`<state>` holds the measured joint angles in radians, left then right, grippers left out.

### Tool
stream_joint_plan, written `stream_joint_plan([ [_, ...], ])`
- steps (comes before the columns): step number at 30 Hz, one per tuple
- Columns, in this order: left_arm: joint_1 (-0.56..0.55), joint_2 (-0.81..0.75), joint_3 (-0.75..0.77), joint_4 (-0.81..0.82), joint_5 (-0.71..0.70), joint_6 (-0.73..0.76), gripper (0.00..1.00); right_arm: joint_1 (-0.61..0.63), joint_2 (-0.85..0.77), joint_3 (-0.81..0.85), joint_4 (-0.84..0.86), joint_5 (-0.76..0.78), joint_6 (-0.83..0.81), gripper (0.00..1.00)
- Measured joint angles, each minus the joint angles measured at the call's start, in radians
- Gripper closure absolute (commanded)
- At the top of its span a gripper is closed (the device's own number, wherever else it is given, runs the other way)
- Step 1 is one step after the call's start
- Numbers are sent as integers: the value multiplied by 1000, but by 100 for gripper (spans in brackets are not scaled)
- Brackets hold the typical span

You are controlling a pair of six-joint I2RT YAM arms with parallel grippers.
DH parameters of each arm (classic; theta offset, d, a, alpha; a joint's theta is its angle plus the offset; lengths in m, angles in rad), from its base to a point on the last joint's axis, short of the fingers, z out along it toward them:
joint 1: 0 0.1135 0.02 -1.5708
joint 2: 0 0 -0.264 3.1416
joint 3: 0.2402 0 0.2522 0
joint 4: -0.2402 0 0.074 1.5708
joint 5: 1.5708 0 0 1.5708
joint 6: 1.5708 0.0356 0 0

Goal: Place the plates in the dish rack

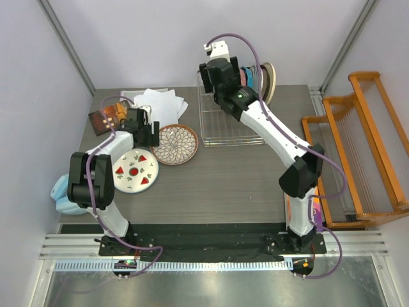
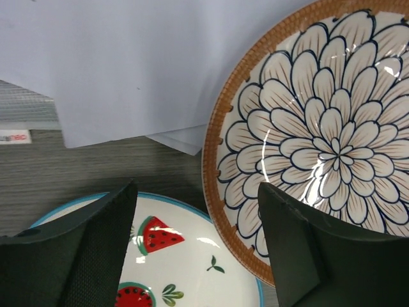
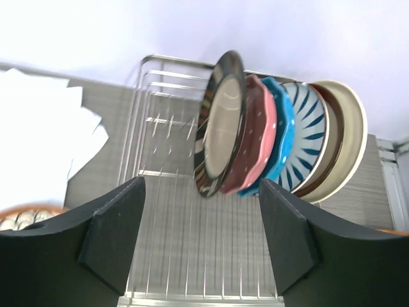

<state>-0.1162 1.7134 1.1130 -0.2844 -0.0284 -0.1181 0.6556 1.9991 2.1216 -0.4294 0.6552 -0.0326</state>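
The silver wire dish rack (image 1: 233, 131) stands at the table's back; its base also shows in the right wrist view (image 3: 192, 256). Several plates stand upright in its far end, among them the dark-rimmed plate with a beige centre (image 3: 220, 125) and the pink scalloped plate (image 3: 255, 137). My right gripper (image 3: 199, 240) is open and empty above the rack. The brown-white petal plate (image 1: 174, 144) (image 2: 319, 128) and a white plate with red fruit slices (image 1: 134, 171) (image 2: 166, 256) lie flat at the left. My left gripper (image 2: 195, 249) is open, hovering over where these two plates meet.
White paper sheets (image 1: 156, 104) (image 2: 115, 64) lie behind the two flat plates. An orange wooden slatted rack (image 1: 364, 147) stands at the right, on the table. A light blue cloth (image 1: 64, 192) lies at the left edge.
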Motion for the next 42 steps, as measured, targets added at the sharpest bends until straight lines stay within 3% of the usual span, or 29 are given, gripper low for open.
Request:
stream_joint_plan([
  [4,1,48,4,0,81,-4,34,-1,-98,-113,-17,-105,-2,21],
  [8,1,102,16,-2,130,-4,47,-6,-110,-182,-34,-158,6,20],
  [11,1,132,36,-6,173,-3,61,-10,-110,-214,-72,-175,8,20],
  [14,5,147,66,-8,195,-3,80,-10,-110,-224,-79,-183,9,20],
  [16,11,148,74,-1,235,-13,98,-10,-110,-224,-80,-192,10,20],
  [17,15,147,79,1,257,-26,100,-10,-110,-224,-80,-197,11,20],
  [26,66,82,92,-28,427,-50,100,-10,-130,-280,-95,-229,12,20],
  [32,109,-10,83,-187,510,64,100,-15,-202,-395,-124,-287,5,14],
  [36,125,-101,78,-312,558,199,100,-38,-281,-473,-133,-440,-24,12],
  [42,114,-233,72,-470,642,393,100,-117,-437,-623,-196,-870,-212,12],
])
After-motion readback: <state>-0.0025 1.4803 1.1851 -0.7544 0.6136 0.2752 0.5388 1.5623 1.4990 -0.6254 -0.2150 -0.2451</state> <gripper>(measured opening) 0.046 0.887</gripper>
